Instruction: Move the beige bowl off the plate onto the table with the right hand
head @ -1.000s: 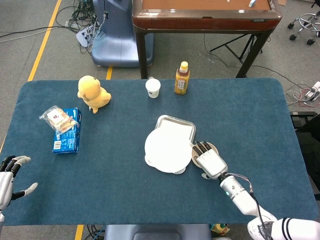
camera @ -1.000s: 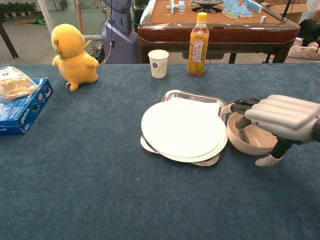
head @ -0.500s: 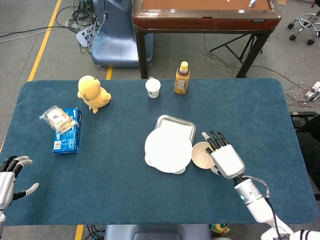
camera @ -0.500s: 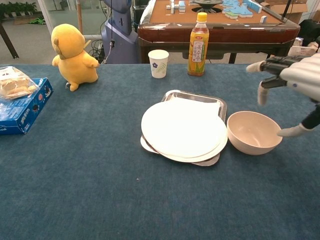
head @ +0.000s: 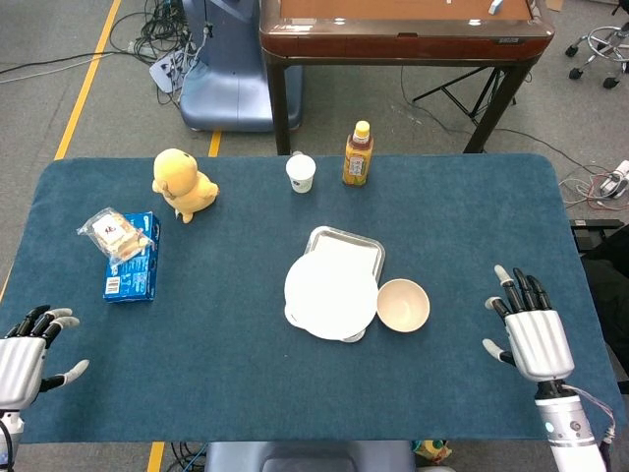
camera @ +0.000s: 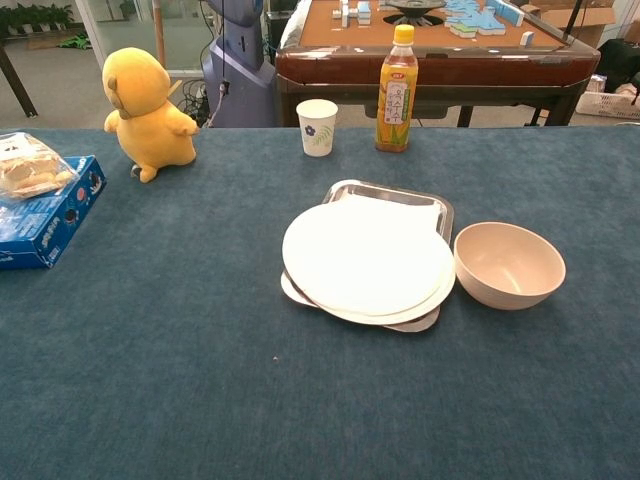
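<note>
Blue cloth covers the table (head: 472,216), which fills most of both views, with grey floor and cables along the top of the head view. Right of centre in each frame the beige bowl (camera: 508,265) sits upright on the cloth, just to the right of the white plate (camera: 365,258), its rim touching or nearly touching the plate's edge; the plate rests on a metal tray (camera: 435,211) that pokes out behind it. Only the head view shows the hands: the right hand (head: 536,334) hovers at the lower right of the frame, well apart from the bowl, fingers spread and holding nothing, and the left hand (head: 25,352) sits at the lower left edge, also spread and empty. Neither hand appears in the chest view, which shows the bowl's hollow inside more plainly. Toward the top centre stand a paper cup (camera: 317,126) and a tea bottle (camera: 397,92); a yellow plush toy (camera: 148,112) is at the upper left, with a blue box (head: 133,258) and a wrapped snack (head: 112,233) on it below
</note>
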Controlling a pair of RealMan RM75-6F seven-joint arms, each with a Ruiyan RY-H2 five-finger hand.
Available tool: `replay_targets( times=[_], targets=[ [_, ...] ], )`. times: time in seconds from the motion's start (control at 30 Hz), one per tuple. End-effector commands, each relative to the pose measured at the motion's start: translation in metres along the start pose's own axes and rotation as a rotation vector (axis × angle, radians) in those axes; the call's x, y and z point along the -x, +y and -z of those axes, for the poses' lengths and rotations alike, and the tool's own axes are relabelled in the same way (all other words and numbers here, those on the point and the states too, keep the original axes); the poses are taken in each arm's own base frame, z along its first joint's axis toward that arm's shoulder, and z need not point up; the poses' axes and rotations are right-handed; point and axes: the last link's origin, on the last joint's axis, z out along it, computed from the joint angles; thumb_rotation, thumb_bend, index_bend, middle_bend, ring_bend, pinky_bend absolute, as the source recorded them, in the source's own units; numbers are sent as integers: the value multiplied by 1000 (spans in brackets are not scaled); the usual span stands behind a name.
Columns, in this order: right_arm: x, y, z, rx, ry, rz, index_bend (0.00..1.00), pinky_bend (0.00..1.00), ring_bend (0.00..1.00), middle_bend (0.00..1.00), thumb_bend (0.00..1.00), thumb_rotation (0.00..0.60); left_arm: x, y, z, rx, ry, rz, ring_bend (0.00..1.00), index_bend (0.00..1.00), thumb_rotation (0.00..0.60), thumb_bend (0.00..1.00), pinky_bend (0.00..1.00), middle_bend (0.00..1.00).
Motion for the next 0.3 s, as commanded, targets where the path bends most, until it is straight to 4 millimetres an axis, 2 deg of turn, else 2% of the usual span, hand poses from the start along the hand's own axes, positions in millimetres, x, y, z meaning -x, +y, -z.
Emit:
replay_targets(
  times=[0.03,0.3],
  targets=[
    [4,14,9,39,-3,-21,398,105,0,97,106,600,1,1,0,5,1,0,175,372,600,110,360,304],
    [1,31,7,51,22,-67,398,106,0,120,106,600,1,2,-3,11,-1,0,186,374,600,110,360,308]
  ],
)
